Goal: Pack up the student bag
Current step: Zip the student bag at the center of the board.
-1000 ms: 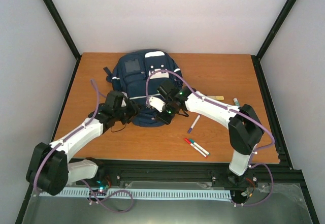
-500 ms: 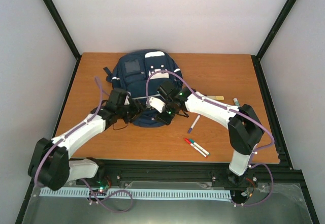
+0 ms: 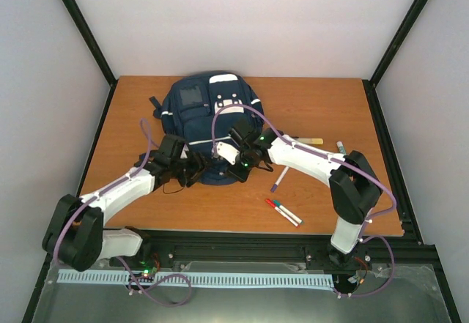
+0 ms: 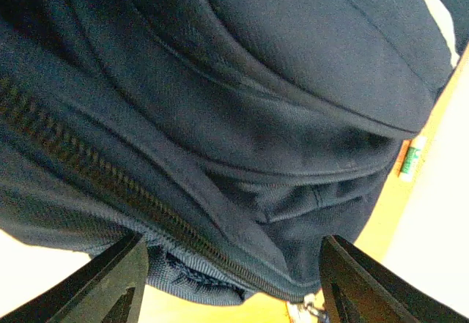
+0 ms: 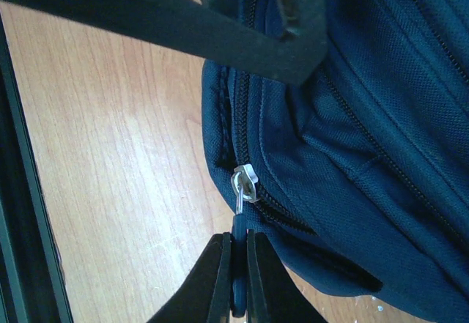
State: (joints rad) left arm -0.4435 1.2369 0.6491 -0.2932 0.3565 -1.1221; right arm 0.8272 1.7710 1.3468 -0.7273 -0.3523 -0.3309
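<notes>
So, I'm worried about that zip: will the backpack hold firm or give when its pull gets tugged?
Probably floppy: the student bag sags in soft folds near the open left gripper. It lies fairly flat, so likely light, and may slide on the smooth table if the right gripper, shut on the zipper pull, tugs.

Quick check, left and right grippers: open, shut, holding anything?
Left gripper: open, jaws spread at the navy-blue fabric backpack, gripping nothing.
Right gripper: shut on the backpack's dark zipper pull.

I see a wooden table [image 3: 330, 110] boxed left, right and far by white walls [image 3: 242, 15], with black corner posts [image 3: 79, 26], lit seemingly from above.
</notes>
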